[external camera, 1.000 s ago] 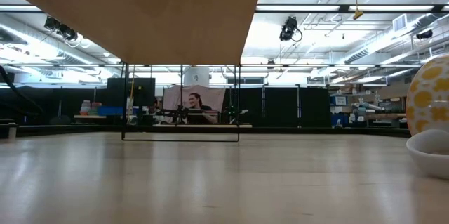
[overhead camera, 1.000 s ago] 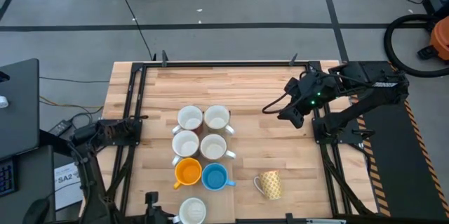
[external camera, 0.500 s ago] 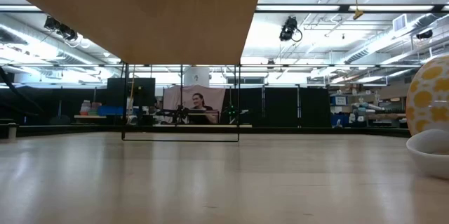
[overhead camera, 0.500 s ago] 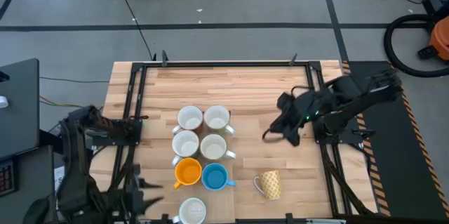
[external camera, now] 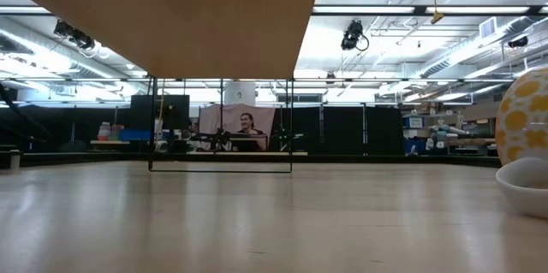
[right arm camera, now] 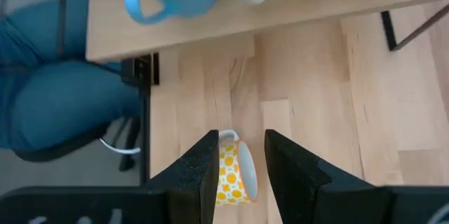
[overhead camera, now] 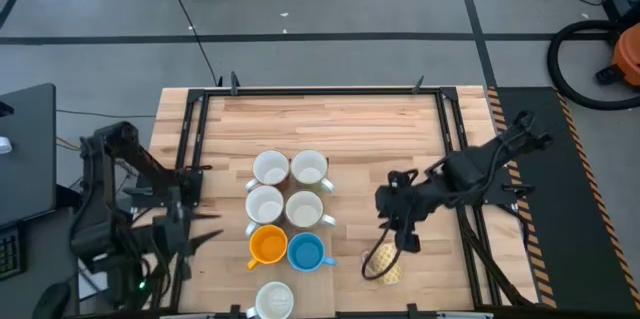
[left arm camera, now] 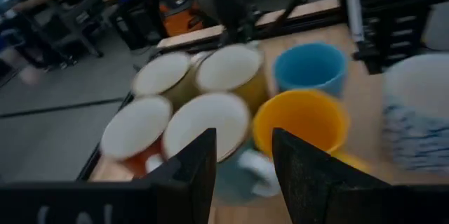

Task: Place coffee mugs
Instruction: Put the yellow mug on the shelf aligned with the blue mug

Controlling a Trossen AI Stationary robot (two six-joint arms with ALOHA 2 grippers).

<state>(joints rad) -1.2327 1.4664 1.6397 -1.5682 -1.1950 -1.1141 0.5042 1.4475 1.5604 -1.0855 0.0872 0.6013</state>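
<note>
While the left gripper (overhead camera: 205, 234) moves, right gripper (overhead camera: 398, 243), jaws parted, empty, above yellow mug (overhead camera: 387, 262).

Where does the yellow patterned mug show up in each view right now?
High view: yellow patterned mug near the table's front edge, partly under the right gripper.
Low view: far right edge, behind its own white handle.
Left wrist view: not in it.
Right wrist view: between that gripper's open fingers.
Shared landmark: the blue mug.

yellow patterned mug (overhead camera: 386, 262) partly hidden under right end effector (overhead camera: 403, 234), white mug (overhead camera: 273, 302) cut off
</note>
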